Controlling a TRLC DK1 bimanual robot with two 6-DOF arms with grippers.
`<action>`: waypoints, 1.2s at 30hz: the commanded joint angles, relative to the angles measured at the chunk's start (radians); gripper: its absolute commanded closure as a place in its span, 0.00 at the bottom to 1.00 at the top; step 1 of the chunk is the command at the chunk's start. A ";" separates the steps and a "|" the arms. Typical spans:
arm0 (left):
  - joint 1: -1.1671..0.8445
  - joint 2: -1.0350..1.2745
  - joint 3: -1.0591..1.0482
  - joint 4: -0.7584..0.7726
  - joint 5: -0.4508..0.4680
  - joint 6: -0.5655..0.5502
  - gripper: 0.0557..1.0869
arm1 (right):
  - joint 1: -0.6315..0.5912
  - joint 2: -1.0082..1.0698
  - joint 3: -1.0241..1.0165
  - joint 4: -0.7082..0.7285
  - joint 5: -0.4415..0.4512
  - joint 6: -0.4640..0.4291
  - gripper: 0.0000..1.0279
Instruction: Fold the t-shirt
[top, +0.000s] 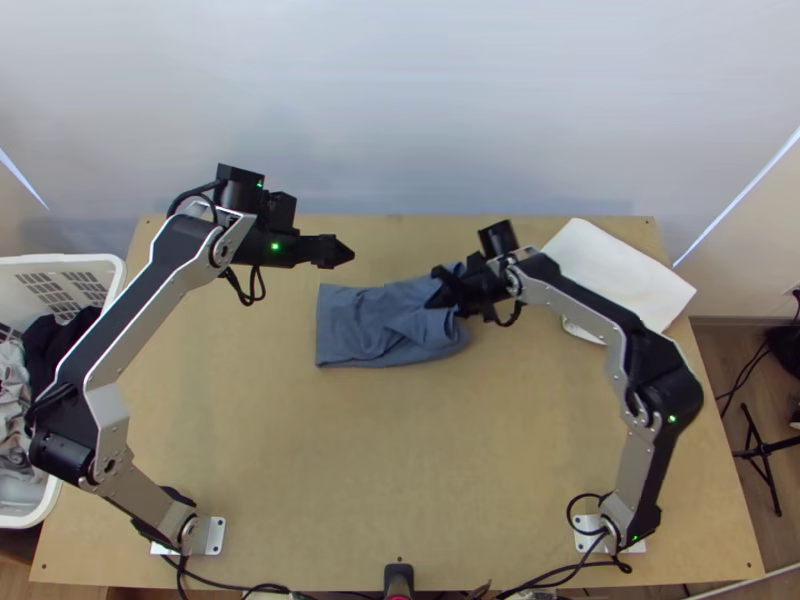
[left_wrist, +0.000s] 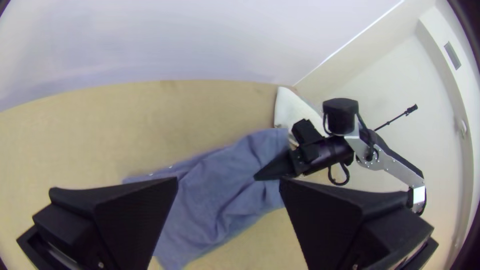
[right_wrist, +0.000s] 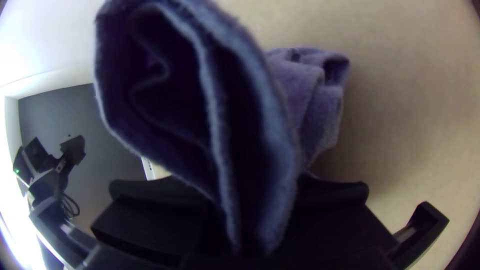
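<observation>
The shirt (top: 362, 325), pinched in the right gripper (left_wrist: 258, 176), should be folded over evenly, the open left gripper (left_wrist: 228, 187) held clear.

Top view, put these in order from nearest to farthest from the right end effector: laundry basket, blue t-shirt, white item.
1. Blue t-shirt: held by the right end effector.
2. White item: a short way off, on the right.
3. Laundry basket: farthest, at the view's left edge.

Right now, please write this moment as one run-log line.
right gripper: holding blue t-shirt's layered end | left gripper: open, empty | t-shirt: wrinkled on table
</observation>
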 joint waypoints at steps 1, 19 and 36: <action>0.023 -0.013 -0.015 -0.001 0.001 0.005 0.04 | -0.046 -0.118 0.001 0.026 0.021 -0.011 0.97; 0.023 -0.013 -0.023 0.003 0.002 0.013 0.04 | -0.272 -0.276 0.243 -0.221 0.095 -0.138 0.97; 0.029 -0.018 -0.025 0.003 0.002 0.019 0.04 | -0.592 -0.052 0.711 -0.372 0.066 -0.210 0.97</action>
